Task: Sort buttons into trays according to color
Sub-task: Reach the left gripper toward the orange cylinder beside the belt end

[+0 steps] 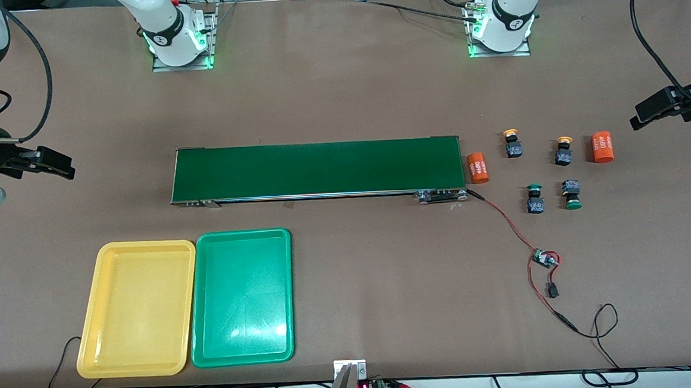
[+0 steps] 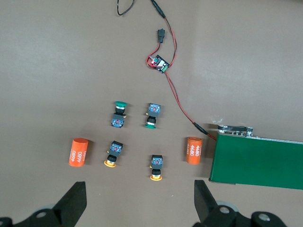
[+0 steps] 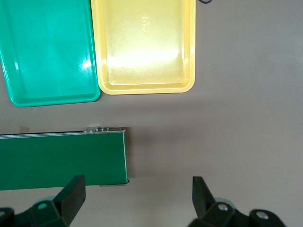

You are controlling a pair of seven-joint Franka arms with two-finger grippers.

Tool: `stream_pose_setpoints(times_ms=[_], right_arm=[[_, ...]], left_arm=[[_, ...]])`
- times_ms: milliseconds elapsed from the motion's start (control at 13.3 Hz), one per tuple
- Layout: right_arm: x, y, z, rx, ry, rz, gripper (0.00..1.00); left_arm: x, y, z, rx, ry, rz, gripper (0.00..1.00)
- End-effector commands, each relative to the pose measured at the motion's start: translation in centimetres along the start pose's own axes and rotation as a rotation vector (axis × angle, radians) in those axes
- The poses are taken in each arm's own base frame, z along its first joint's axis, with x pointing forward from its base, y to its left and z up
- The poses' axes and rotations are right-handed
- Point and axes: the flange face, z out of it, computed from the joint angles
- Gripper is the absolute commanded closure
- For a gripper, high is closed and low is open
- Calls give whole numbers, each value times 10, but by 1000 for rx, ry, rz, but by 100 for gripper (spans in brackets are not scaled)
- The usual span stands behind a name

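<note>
Sorting is not yet starting — four buttons (image 1: pixel 541 170) are sitting on the table past the conveyor belt's (image 1: pixel 317 168) end, toward the left arm's end; both trays (image 1: pixel 108 310) are lying empty. The left gripper (image 2: pixel 139 201) is hovering wide open over the buttons; the right gripper (image 3: pixel 137 198) is waiting, open — next comes lowering onto one button.

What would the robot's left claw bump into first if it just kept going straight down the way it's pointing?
Probably bare brown table. The left gripper, jaws open, seems to look straight down, with nothing between them. The nearest things are a small yellow-capped push-button switch and another, slightly ahead; depth is hard to judge.
</note>
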Motion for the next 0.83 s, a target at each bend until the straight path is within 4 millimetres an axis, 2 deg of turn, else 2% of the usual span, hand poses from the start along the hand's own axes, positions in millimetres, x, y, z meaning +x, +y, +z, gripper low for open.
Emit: stream_pose_setpoints(times_ms=[0, 150, 451, 526, 677, 752], right_arm=[[0, 0, -5, 16, -2, -6, 0], [0, 0, -4, 16, -4, -4, 0], [0, 0, -5, 16, -2, -4, 0], [0, 0, -4, 16, -4, -4, 0], [0, -1, -5, 24, -3, -4, 0], [0, -1, -5, 24, -3, -4, 0]], left_arm=[[-11, 1, -7, 19, 0, 24, 0], [-10, 5, -9, 17, 10, 32, 0], [0, 0, 6, -12, -19, 12, 0], [6, 0, 19, -14, -45, 14, 0], [21, 8, 57, -13, -104, 26, 0], [28, 20, 79, -9, -114, 40, 0]])
